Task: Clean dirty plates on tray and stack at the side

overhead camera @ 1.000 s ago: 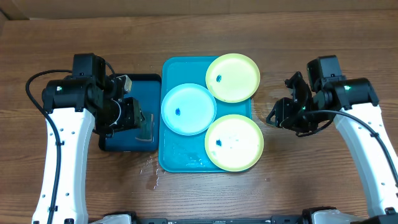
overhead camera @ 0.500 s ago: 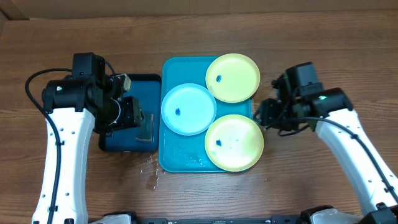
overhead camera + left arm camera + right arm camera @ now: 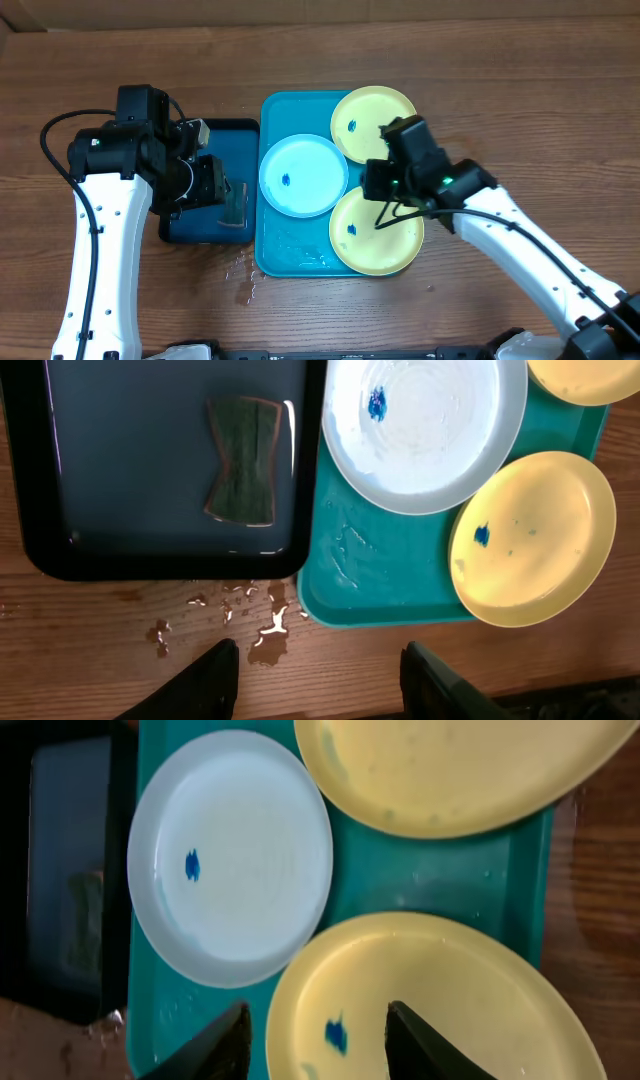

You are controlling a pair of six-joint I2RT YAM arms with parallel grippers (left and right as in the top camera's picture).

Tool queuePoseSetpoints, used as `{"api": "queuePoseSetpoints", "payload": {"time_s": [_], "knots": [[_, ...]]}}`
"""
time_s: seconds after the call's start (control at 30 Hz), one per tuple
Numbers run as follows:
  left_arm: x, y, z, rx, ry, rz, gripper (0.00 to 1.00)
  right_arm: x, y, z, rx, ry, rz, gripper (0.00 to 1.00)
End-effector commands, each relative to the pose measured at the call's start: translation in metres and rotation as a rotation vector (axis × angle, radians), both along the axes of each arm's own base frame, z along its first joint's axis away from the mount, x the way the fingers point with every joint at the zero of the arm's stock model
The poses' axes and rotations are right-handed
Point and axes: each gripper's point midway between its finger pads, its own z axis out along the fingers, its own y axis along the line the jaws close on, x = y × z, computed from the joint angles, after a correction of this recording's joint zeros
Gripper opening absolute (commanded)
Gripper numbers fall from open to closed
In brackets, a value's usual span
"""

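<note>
The turquoise tray (image 3: 290,255) holds three dirty plates: a light blue one (image 3: 303,175) with a blue smear, a pale yellow one (image 3: 372,120) at the far corner, and another pale yellow one (image 3: 380,240) nearest me. My right gripper (image 3: 318,1040) hovers open above the near yellow plate (image 3: 460,990), its fingers either side of that plate's blue smear (image 3: 336,1036), touching nothing. Over at the left, my left gripper (image 3: 320,680) is open and empty above the dark-blue tray (image 3: 60,480).
A green-brown sponge (image 3: 243,458) lies flat in the dark-blue black-rimmed tray (image 3: 195,230), left of the turquoise tray. Small water puddles (image 3: 270,630) spot the wood at the trays' front edges. Bare wooden table (image 3: 520,110) extends to the right of the tray.
My right arm has swung left from the bare table beside the tray to above the near yellow plate. The left arm and all plates have stayed put.
</note>
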Motion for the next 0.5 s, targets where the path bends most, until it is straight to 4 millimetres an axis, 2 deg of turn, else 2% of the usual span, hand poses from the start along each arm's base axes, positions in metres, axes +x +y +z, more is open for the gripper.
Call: {"api": "queuePoseSetpoints", "payload": {"time_s": [0.0,0.2,0.4,0.47], "knots": [[-0.001,0.002,-0.001,0.023,0.011,0.01,0.53,0.013,-0.003,0.005,-0.051,-0.087,-0.068,0.47],[-0.002,0.003,-0.001,0.025,0.017,0.02,0.53,0.025,0.007,0.017,-0.003,-0.154,-0.067,0.61],[0.002,0.004,-0.001,0.028,0.006,0.035,0.53,0.024,0.009,0.017,0.003,-0.15,-0.061,0.63],[0.001,0.01,-0.002,0.057,0.013,0.07,0.54,0.02,0.007,0.014,-0.009,-0.132,-0.059,0.63]]}}
